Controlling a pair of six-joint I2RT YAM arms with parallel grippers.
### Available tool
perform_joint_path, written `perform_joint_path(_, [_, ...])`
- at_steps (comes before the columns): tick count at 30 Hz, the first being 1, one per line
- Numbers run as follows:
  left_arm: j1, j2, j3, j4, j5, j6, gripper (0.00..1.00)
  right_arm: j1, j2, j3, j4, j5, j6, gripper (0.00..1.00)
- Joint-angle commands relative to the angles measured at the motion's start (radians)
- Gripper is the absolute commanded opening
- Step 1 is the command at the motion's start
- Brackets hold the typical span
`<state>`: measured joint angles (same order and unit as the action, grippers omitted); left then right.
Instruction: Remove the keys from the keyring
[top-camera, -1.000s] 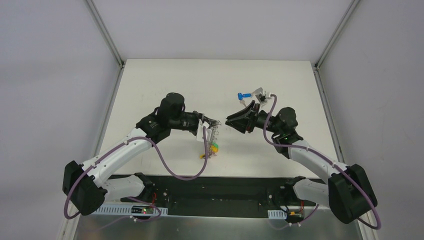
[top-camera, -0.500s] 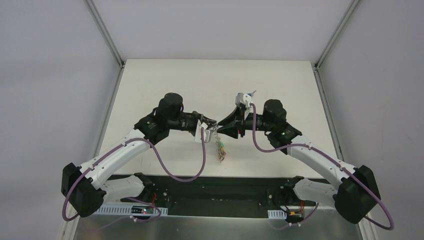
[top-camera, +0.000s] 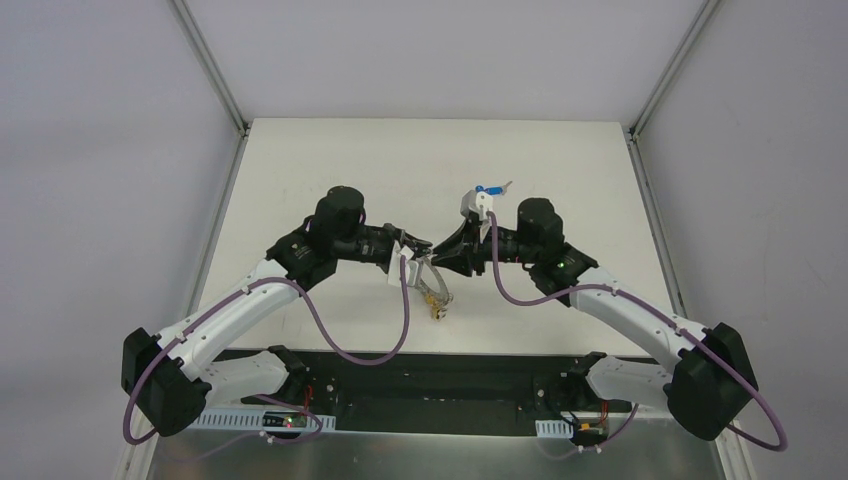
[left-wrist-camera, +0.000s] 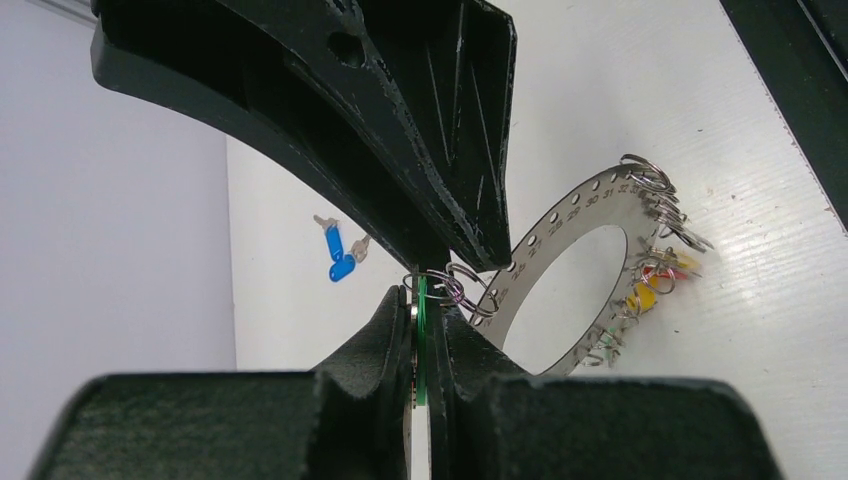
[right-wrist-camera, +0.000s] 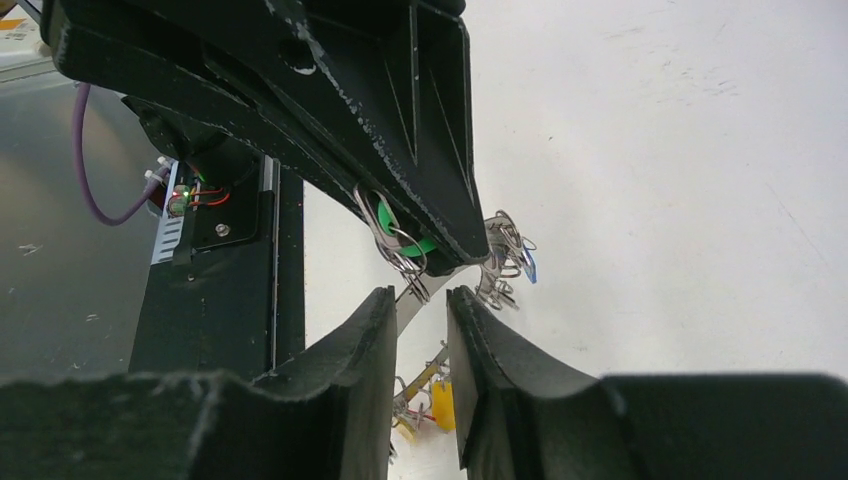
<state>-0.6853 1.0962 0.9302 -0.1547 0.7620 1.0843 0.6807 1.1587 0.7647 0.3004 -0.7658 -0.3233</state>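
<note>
My left gripper is shut on a green key head, seen edge-on between its pads; it also shows in the right wrist view. Small split rings link that key to the keyring, a grey numbered hoop that hangs below. Yellow-headed keys dangle at its low end. My right gripper faces the left one, jaws a little apart, with the hoop's band in the gap. A blue-headed key lies loose on the table behind my right wrist.
The white table is bounded by metal rails at both sides. The black base plate runs along the near edge, just below the hanging keys. A blue key still on the hoop shows beside the left gripper.
My right gripper has swung left and come up against the left gripper, around the hoop's band. The hoop and its keys have swung slightly. The left gripper has kept its hold.
</note>
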Motion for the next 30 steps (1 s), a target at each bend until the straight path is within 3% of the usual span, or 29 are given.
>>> perform_joint_path(1, [0.002,-0.036,0.011,0.048,0.074,0.000,0.00,0.013,0.010,0.053,0.017,-0.010,-0.023,0.30])
perform_joint_path(8, [0.001,-0.032,0.010,0.047,0.073,0.000,0.00,0.023,0.012,0.051,0.060,-0.021,0.017,0.23])
perform_joint_path(12, [0.001,-0.033,0.010,0.047,0.070,0.000,0.00,0.025,0.009,0.049,0.062,-0.010,0.038,0.01])
perform_joint_path(13, [0.001,-0.034,0.010,0.047,0.068,0.001,0.00,0.025,0.004,0.045,0.062,-0.001,0.044,0.00])
perform_joint_path(19, [0.001,-0.038,0.006,0.047,0.049,0.004,0.00,0.004,-0.052,-0.009,0.111,0.054,0.127,0.00])
perform_joint_path(30, [-0.003,-0.039,0.004,0.048,0.047,0.006,0.00,-0.067,-0.069,-0.120,0.478,0.136,0.535,0.00])
